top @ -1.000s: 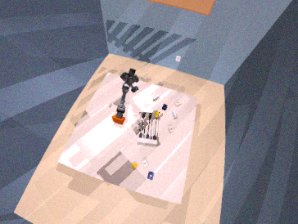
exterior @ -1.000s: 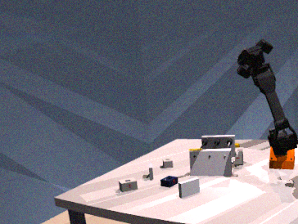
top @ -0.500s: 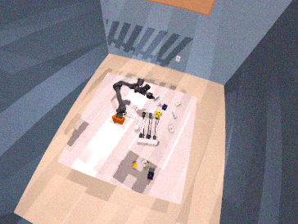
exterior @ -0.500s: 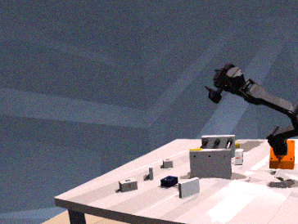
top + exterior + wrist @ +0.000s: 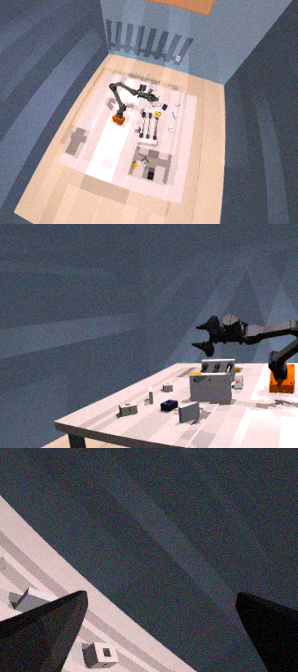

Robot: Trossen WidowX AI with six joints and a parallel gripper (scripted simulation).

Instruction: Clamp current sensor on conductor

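Right now the gripper (image 5: 157,99) (image 5: 196,335) (image 5: 162,599) hangs in the air with its 2 fingers spread wide apart and nothing between them. From the wrist, the dark fingertips frame the blue-grey background, with the pale table (image 5: 188,123) (image 5: 102,414) (image 5: 10,518) cutting across the lower left. Down there, a small box with a square hole (image 5: 102,654) sits near the left fingertip in the frame.

Out along the arm (image 5: 124,88) (image 5: 266,331), the links run back to an orange base (image 5: 118,119) (image 5: 289,387), at the right of the exterior frame. Below the gripper in that view stands the rack (image 5: 210,387), its 2 upright panels carrying the conductors; from the top, 3 dark rods run between them. A yellow marker (image 5: 157,114) (image 5: 195,374) shows at the near panel, its lettering too small to read.

And the sensor? A white piece with a red mark (image 5: 238,382), just right of the rack in the exterior frame, may be it, standing on the table, clear of the gripper; its opening and arrow cannot be made out. Farther out, lower centre, lie a dark blue block (image 5: 164,106) (image 5: 169,405) and an upright grey plate (image 5: 189,412), with a pale box (image 5: 128,409) to their left.
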